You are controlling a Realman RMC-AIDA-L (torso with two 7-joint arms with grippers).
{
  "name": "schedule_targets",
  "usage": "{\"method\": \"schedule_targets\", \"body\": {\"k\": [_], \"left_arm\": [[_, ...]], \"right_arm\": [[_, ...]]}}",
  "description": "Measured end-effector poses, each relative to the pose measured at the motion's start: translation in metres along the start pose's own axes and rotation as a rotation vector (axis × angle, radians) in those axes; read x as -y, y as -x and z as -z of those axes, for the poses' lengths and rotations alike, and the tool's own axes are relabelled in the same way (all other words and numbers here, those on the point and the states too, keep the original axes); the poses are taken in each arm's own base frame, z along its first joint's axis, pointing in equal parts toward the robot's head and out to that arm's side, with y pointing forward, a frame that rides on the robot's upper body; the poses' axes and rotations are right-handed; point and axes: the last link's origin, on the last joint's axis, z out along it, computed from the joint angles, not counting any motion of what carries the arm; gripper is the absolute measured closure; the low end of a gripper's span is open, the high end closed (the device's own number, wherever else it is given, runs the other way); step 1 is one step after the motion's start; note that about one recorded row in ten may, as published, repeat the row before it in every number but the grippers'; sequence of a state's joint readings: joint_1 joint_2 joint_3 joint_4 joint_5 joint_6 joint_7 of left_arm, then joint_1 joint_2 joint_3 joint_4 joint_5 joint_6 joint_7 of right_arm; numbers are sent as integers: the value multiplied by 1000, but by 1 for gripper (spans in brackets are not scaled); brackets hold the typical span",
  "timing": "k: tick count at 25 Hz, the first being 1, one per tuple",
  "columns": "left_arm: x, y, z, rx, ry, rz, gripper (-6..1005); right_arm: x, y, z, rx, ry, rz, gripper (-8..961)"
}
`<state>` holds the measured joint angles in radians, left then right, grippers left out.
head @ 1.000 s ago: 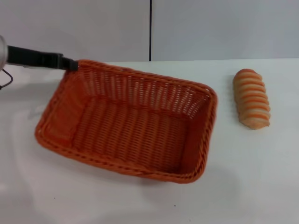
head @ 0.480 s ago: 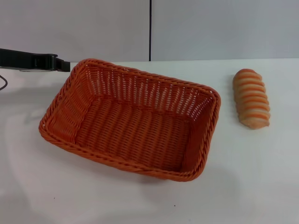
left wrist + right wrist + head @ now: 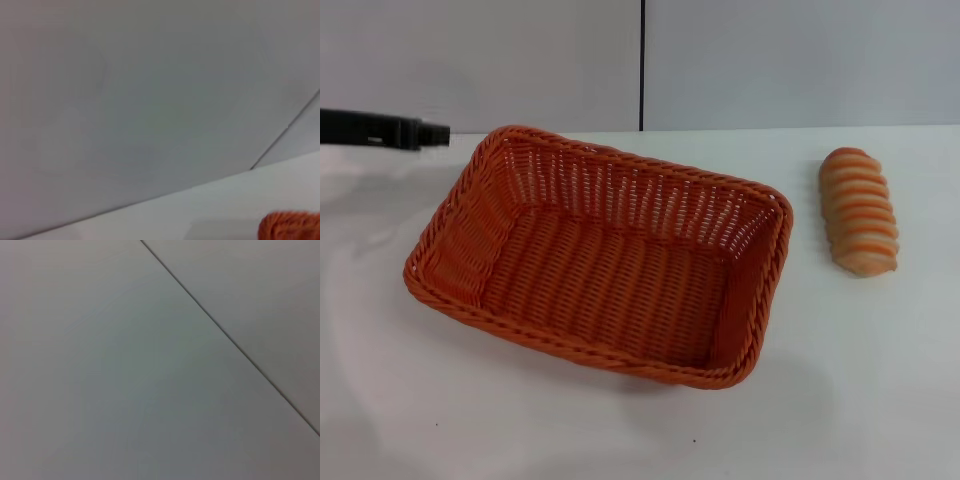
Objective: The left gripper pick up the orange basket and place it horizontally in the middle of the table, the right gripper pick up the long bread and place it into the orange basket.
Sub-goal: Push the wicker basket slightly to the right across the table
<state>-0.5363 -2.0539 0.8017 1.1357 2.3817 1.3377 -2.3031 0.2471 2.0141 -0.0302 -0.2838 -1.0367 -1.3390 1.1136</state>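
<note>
The orange basket (image 3: 600, 255) rests flat on the white table (image 3: 620, 430), slightly left of centre, its long side running from back left to front right. It holds nothing. The left gripper (image 3: 438, 133) hangs at the far left, a short gap away from the basket's back-left corner and touching nothing. A corner of the basket (image 3: 290, 226) shows in the left wrist view. To the right of the basket, apart from it, lies the long bread (image 3: 859, 211). The right gripper is out of view; the right wrist view shows only a grey wall.
A grey wall with a dark vertical seam (image 3: 642, 65) stands behind the table's back edge. Bare tabletop lies in front of the basket and between the basket and the bread.
The left gripper has let go of the basket's back-left corner and drawn back to the left. The basket has settled flat on the table. The bread has not moved.
</note>
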Motion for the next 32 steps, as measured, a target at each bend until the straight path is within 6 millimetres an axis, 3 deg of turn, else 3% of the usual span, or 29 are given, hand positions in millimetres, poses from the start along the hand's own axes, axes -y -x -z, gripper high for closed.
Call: {"method": "schedule_targets", "body": {"k": [11,20,32], "left_arm": [[-10,18,-21,233,-68,-209,624],[-21,17,-10,321,-26,-250,689],[-27,40,2,484,45,-261,701]], "right_arm": [[-2,-1,-4,-3,7,1,176],[0,-1,-6,-15,-8,4,176],[1,-2,-10,-22,-18,5,177]]}}
